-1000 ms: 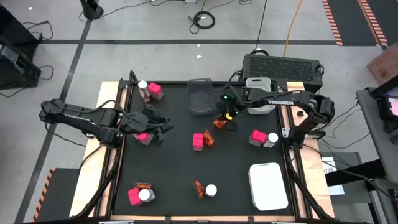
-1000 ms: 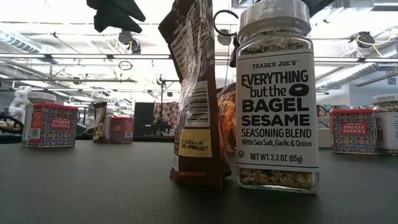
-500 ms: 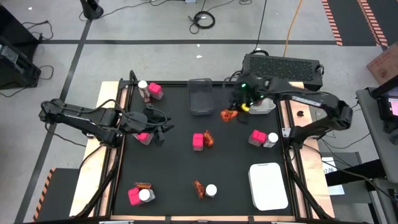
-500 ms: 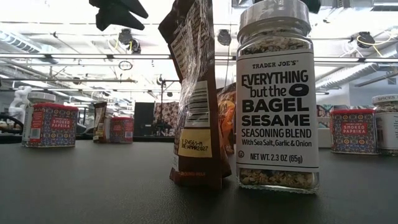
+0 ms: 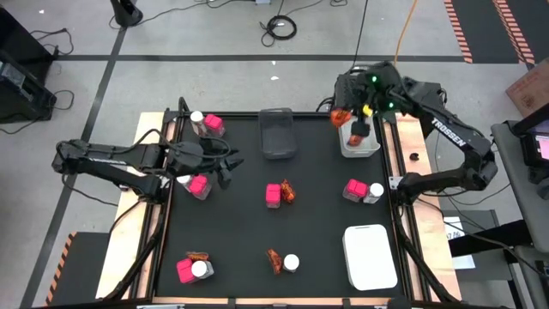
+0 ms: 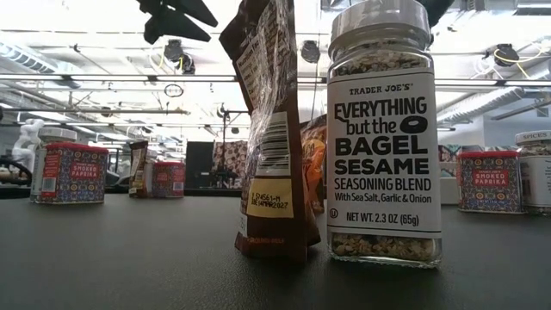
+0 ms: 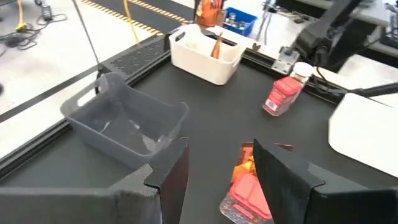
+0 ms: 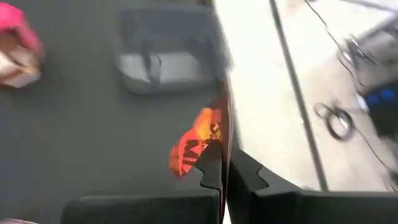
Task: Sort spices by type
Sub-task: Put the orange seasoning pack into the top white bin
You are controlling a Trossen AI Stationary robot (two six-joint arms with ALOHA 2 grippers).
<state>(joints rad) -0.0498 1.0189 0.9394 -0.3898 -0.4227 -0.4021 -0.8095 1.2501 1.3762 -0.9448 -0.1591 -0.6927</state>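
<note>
Seen from straight above, a black counter [image 5: 240,232] carries scattered spices. At about two o'clock the right gripper [image 5: 343,116] hangs at the far rim of a white bin [image 5: 360,148], its fingers [image 8: 214,163] pressed together on an orange-red sachet [image 8: 198,144] that dangles from their tips. A dark grey tray [image 5: 277,134] sits at twelve o'clock.

At nine o'clock the left gripper [image 5: 225,163] hovers above the counter with its fingers [image 7: 283,177] partly apart and holding nothing. A pink pack [image 5: 198,184] lies just beside it, toward seven o'clock.

Still unsorted: a pink pack with a sachet at the centre [image 5: 274,194], pink-and-jar pairs at three [image 5: 363,190], eleven [image 5: 206,124] and seven o'clock [image 5: 193,269], and a white-lidded jar [image 5: 292,262] with a sachet at six o'clock. A flat white board [image 5: 371,256] rests at five o'clock.

The risk, as I judge it: the sachet is pinched only by an edge and hangs over the bin's rim rather than its middle, so an early release could drop it onto the counter or over the edge. The crinkly foil could also slip free while being carried.
</note>
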